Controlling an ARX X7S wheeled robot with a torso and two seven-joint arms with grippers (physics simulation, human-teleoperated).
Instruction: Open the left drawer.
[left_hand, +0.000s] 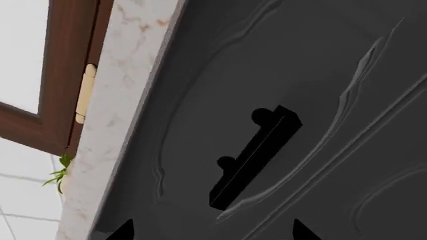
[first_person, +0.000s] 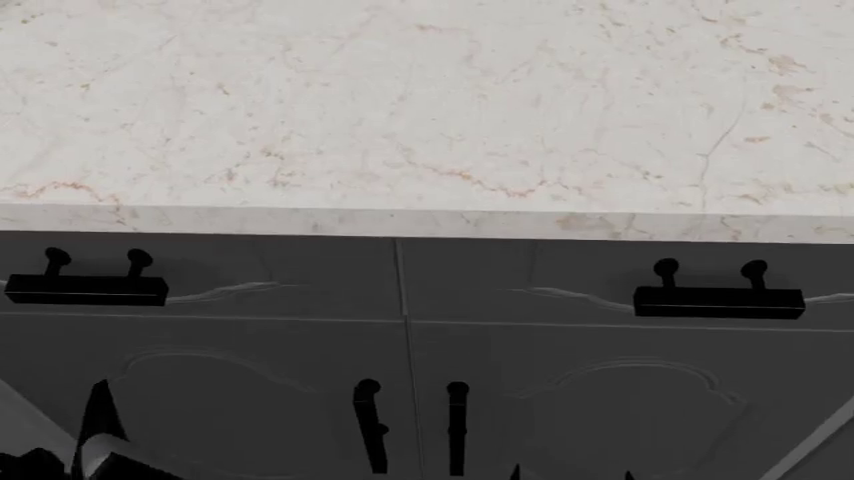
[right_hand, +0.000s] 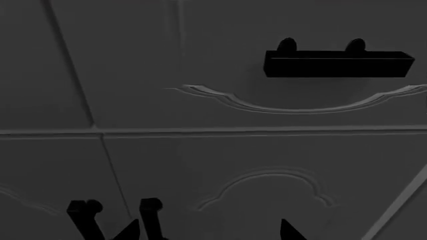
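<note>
Dark-grey left drawer (first_person: 200, 275): flush under the counter (first_person: 427, 110), closed.
Left claw (left_hand: 212, 232): spread, short of the drawer's handle (left_hand: 253, 157).
Right claw (right_hand: 210, 230): spread.

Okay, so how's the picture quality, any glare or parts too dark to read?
No glare or blur in any view. Head view: the marble countertop is bright, the left drawer dim but readable. Left wrist view: its black handle is crisp though tilted. Right wrist view: darkest, low contrast, carving faint.

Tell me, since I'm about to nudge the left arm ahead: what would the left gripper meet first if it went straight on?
Probably the left drawer's black bar handle, centred ahead between the left gripper's fingertips; depth is unclear.
</note>
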